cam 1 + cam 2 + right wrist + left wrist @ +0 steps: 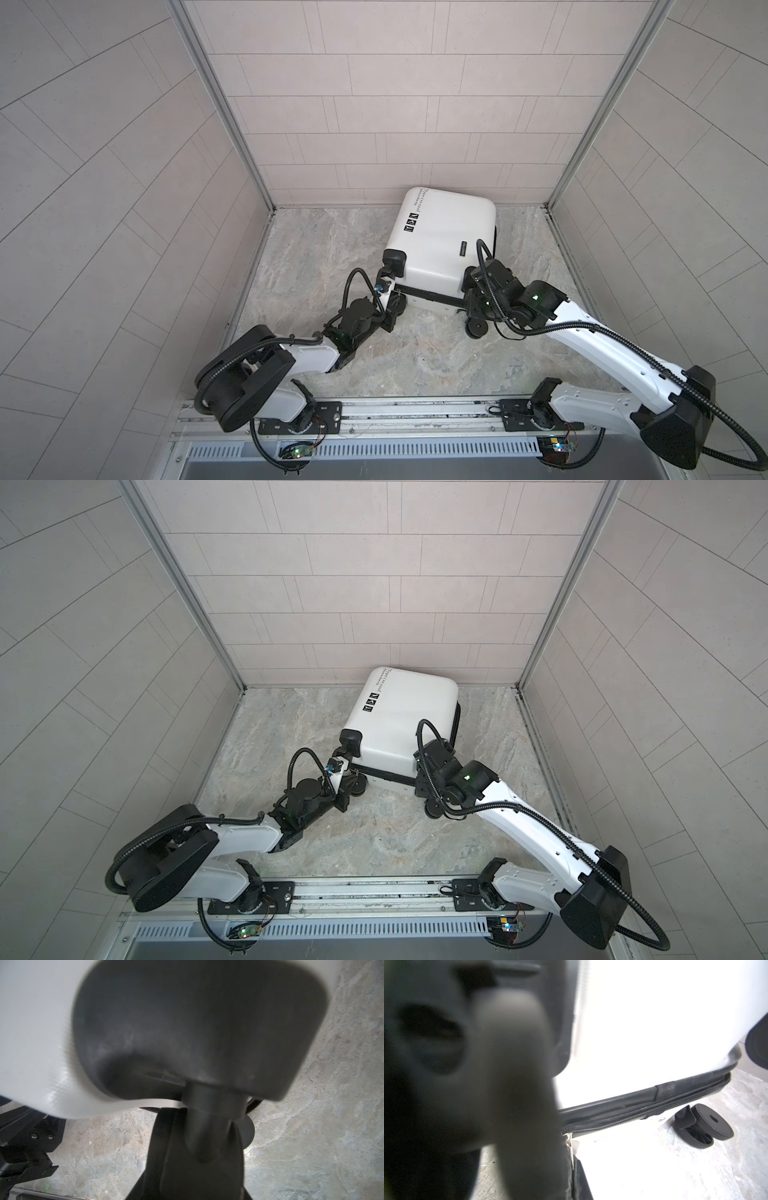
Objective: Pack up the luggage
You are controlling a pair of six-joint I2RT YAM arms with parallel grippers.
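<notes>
- Robot test booth here: grey tile-print wall panels rise beyond the silver metal mounting rail.
- Aluminium corner posts, marbled stone-look floor beyond it too.

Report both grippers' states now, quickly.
Left gripper: closed, fingers at the zipper pull of the luggage; hold cannot be told.
Right gripper: at a wheel housing; open or closed cannot be told.

Both top views: high, looking down, whole scene. Wrist views: very close on luggage.
</notes>
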